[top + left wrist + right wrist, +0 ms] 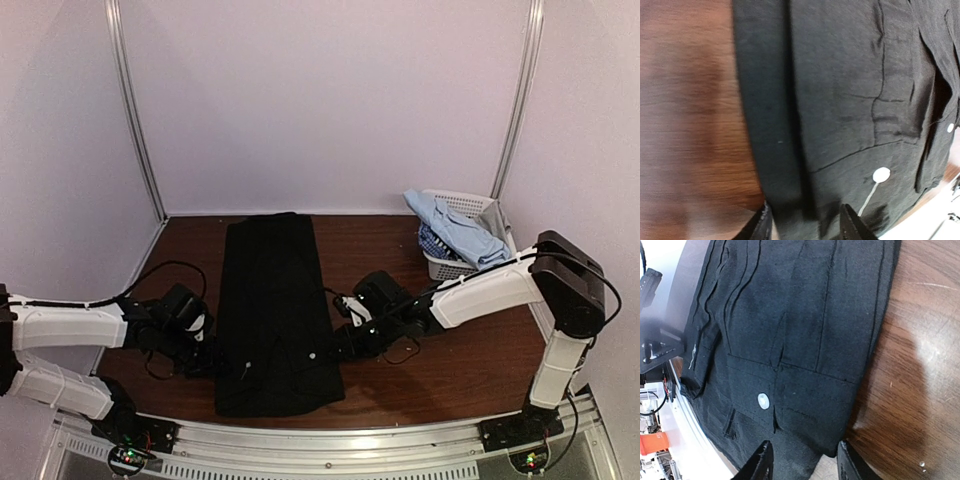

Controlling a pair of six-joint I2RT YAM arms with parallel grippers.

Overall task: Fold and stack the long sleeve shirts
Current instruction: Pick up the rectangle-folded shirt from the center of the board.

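black cloth fills the middle of the brown wooden bench (pixel 450 350): the black long sleeve shirt (pixel 270 310) lies flat as one long narrow strip, running from the near edge toward the back wall. small pale buttons (pixel 313 354) show on its near half.

left end effector (pixel 200 345) sits low at the shirt's left edge, near its near end. in the left wrist view its two fingers (pixel 762 225) stand partly apart, with the shirt's folded edge lying flat between them and wood off to one side; the cloth does not look pinched.

right end effector (pixel 345 345) sits at the shirt's right edge, roughly opposite. in the right wrist view its fingers (pixel 762 465) are likewise partly apart, straddling a corner of the black hem where it meets the wood, with nothing clamped.

white lattice basket (pixel 445 268) stands at the far right of the bench, well apart from the black shirt. the pale blue shirt (pixel 460 230) is draped over its rim, and the blue-and-white patterned shirt (pixel 432 243) is tucked beneath it inside.
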